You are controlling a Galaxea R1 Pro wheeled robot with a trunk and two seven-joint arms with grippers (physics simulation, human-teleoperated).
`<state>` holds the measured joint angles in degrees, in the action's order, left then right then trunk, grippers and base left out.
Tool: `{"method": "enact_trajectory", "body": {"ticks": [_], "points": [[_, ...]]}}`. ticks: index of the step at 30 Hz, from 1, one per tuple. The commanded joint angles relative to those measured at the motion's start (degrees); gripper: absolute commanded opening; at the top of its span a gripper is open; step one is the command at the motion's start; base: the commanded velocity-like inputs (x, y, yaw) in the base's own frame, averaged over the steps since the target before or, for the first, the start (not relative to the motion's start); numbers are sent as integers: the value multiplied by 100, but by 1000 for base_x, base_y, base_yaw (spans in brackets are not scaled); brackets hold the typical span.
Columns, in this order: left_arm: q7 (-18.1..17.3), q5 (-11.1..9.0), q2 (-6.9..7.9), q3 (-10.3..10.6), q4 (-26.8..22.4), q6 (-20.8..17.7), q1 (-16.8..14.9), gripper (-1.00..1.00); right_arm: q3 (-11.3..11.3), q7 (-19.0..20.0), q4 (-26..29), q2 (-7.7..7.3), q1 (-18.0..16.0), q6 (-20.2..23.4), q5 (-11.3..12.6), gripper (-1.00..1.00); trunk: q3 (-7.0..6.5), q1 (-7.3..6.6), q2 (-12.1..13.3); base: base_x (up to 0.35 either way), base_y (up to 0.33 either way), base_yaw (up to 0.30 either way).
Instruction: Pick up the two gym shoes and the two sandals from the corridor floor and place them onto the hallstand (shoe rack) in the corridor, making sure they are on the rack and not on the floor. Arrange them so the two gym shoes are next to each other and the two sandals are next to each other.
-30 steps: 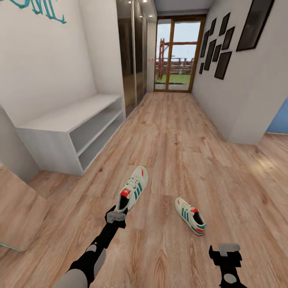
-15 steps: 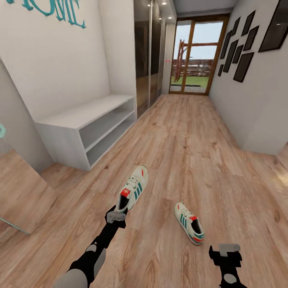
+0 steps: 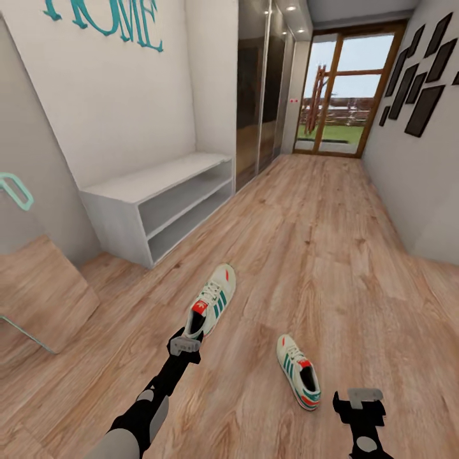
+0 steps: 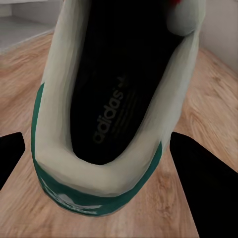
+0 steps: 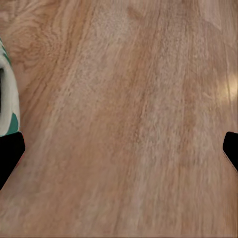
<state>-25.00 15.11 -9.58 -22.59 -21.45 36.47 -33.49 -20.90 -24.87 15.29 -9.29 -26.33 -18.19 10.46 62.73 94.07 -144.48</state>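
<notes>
My left gripper (image 3: 190, 333) is shut on the heel of one gym shoe (image 3: 214, 298), a cream sneaker with green stripes held just above the corridor floor (image 3: 306, 255). In the left wrist view the shoe's heel opening (image 4: 114, 99) sits between the black fingers (image 4: 198, 178). The other gym shoe (image 3: 298, 371) lies on the planks a little ahead and left of my right gripper (image 3: 364, 400), which is open and empty; its edge (image 5: 9, 104) shows in the right wrist view. The sandals are out of view; the hallstand is the low white bench against the left wall.
A low white two-tier bench (image 3: 134, 185) stands against the left wall under teal letters. A mirror (image 3: 38, 299) leans at the near left. Mirrored wardrobe doors (image 3: 261, 95) follow, a glass door (image 3: 338, 108) ends the corridor, and dark frames (image 3: 421, 70) hang on the right wall.
The camera has turned left, so bench, door and wall have shifted right in the picture. The held shoe stays in the left gripper; the floor shoe has only shifted with the view.
</notes>
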Motion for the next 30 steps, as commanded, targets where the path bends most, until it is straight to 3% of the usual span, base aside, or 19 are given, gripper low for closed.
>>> {"method": "enact_trajectory", "body": {"ticks": [1,17,30], "points": [[3,1,0,0,0,1,0,-100,1,0,0,0,0,0,0,100,-2,0,0,210,-221,103],[-1,-8,0,-17,-9,21,0,-100,-8,1,0,-3,0,0,-1,100,-8,0,0,305,-81,20],[-19,-8,0,-22,-12,34,1,-100,-21,2,0,-3,-1,4,-9,100,-8,0,0,16,-4,0]]}}
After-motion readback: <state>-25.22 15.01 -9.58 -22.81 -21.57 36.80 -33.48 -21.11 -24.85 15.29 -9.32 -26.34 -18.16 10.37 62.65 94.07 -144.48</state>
